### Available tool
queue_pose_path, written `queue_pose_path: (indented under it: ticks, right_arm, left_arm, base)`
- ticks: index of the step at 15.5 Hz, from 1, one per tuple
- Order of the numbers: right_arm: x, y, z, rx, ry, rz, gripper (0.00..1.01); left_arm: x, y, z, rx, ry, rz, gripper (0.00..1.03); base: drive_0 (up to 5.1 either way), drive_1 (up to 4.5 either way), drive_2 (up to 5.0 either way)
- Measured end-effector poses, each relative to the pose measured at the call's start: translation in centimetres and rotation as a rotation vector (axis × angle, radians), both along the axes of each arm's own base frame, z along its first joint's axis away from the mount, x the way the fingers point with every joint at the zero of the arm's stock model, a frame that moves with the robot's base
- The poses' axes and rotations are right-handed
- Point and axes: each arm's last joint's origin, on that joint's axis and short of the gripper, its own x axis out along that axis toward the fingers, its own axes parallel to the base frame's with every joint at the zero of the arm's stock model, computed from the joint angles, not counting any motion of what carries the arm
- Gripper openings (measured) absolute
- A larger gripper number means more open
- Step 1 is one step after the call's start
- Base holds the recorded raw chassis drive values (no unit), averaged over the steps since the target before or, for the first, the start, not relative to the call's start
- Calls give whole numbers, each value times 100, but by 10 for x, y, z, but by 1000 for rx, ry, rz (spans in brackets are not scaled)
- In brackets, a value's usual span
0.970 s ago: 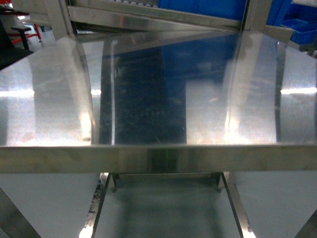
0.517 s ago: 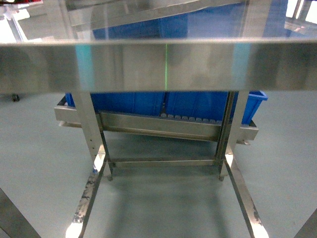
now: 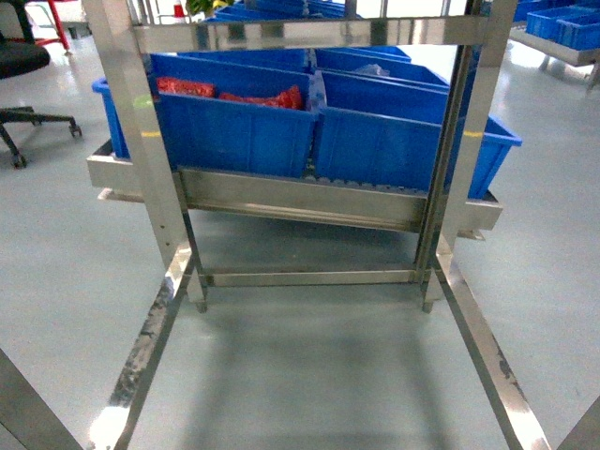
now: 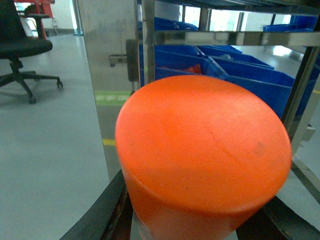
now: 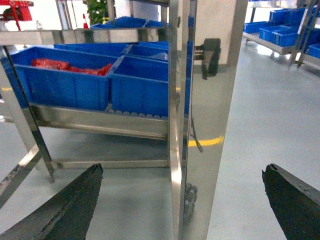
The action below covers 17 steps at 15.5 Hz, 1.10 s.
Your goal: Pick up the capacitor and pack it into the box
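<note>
two black gripper fingers frame the right wrist view at its lower corners, and the right gripper [image 5: 182, 200] stands spread wide with nothing between its fingers. in the left wrist view a large smooth orange cylinder with a rounded top [image 4: 202, 160] fills the near frame, sitting between the two black fingers of the left gripper [image 4: 200, 225]; whether they press on it i cannot tell, since the contact is hidden below the frame edge. whether that orange cylinder is the capacitor i cannot tell, and the pale pink box shows in no view.

just beyond the right gripper rises a polished stainless steel upright post [image 5: 200, 125], with a yellow line on the grey floor reflected or lying behind it. in the head view, shiny steel floor rails [image 3: 150, 347] run away from the near left and near right toward a steel rack frame [image 3: 309, 202]. on its low roller shelf sit blue rectangular plastic bins [image 3: 244, 122] side by side; the left one holds red packets [image 3: 267, 97]. more blue bins stand on a far right rack [image 3: 562, 23]. a black office chair on castors [image 3: 23, 84] stands far left on the grey floor [image 3: 309, 366].
</note>
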Motion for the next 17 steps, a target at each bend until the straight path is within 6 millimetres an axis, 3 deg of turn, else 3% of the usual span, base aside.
queue_pose_path:
  ticks: [11, 17]
  right_arm:
    - [0, 0, 0, 1, 0, -1, 98]
    - [0, 0, 0, 1, -3, -1, 98]
  left_arm:
    - [0, 0, 0, 0, 0, 0, 44]
    - [0, 0, 0, 3, 0, -1, 44]
  base:
    - [0, 0, 0]
    - [-488, 343, 127]
